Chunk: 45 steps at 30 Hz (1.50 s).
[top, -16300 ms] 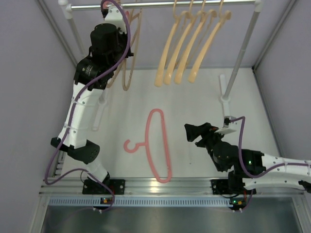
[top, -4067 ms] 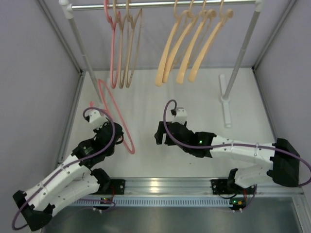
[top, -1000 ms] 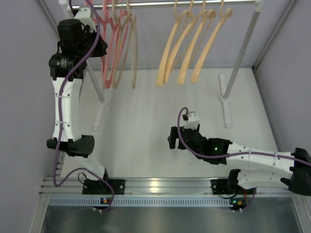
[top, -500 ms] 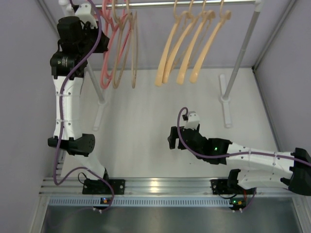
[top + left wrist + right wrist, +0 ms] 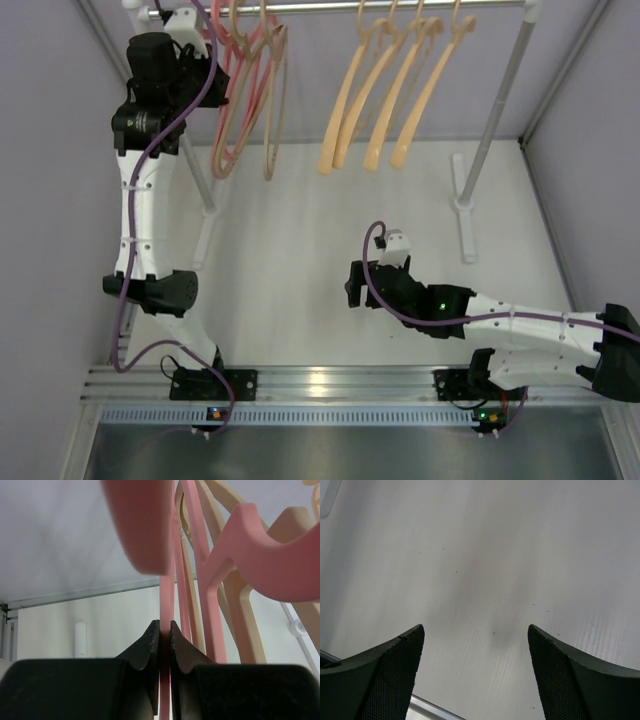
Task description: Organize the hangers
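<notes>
Four peach-orange hangers point(image 5: 385, 100) hang on the right part of the grey rail point(image 5: 330, 8). Two pink hangers point(image 5: 238, 100) and two beige-tan hangers point(image 5: 272, 110) hang bunched at its left end. My left gripper point(image 5: 207, 72) is raised to the rail's left end. In the left wrist view the gripper point(image 5: 165, 630) is shut on the thin bar of a pink hanger point(image 5: 166, 592), with the other pink hanger point(image 5: 212, 595) and a beige one point(image 5: 247, 635) just to the right. My right gripper point(image 5: 350, 285) is low over the table, open and empty point(image 5: 475, 635).
The rail's white posts stand at the left point(image 5: 190, 165) and the right point(image 5: 495, 110), each with a foot on the white table point(image 5: 300, 240). Grey walls close in both sides. An aluminium strip point(image 5: 330, 380) runs along the near edge.
My left gripper has shifted slightly right along the rail with the pink hanger. The pink hangers have moved right, the beige hangers' lower ends have swung left, and they have bunched closer. The right arm has not moved.
</notes>
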### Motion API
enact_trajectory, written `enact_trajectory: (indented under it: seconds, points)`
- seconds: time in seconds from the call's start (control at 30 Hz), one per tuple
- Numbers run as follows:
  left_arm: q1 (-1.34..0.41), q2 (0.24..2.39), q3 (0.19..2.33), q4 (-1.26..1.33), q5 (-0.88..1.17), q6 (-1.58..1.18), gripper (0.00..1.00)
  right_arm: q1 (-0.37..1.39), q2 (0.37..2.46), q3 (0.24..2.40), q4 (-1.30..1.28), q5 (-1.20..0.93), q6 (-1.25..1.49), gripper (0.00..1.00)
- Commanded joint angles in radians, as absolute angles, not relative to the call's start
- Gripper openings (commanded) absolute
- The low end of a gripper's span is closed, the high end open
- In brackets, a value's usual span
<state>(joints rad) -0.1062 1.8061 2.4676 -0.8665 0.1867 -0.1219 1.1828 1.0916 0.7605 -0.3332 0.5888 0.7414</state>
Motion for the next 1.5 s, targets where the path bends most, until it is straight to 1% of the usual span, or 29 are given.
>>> enact_trajectory:
  seconds: [0.0,0.27,0.4,0.7,1.0,1.47]
  points:
    - [-0.112,1.815,2.502,-0.802,0.209,-0.1,0.0,1.197,1.095,0.799,-0.305,0.617,0.735,0.81]
    - [-0.118,1.807,2.491,-0.795,0.19,-0.107,0.0,1.197,1.094,0.796,-0.304,0.618,0.738,0.81]
    - [-0.12,1.786,2.448,-0.784,0.167,-0.11,0.07,1.198,1.092,0.795,-0.301,0.614,0.738,0.81]
    - [-0.12,1.74,2.398,-0.756,0.15,-0.114,0.12,1.197,1.097,0.792,-0.293,0.609,0.741,0.8]
    - [-0.12,1.704,2.385,-0.735,0.143,-0.114,0.22,1.198,1.101,0.796,-0.291,0.607,0.738,0.8]
    - [-0.12,1.666,2.359,-0.733,0.121,-0.114,0.29,1.198,1.101,0.805,-0.291,0.601,0.735,0.79]
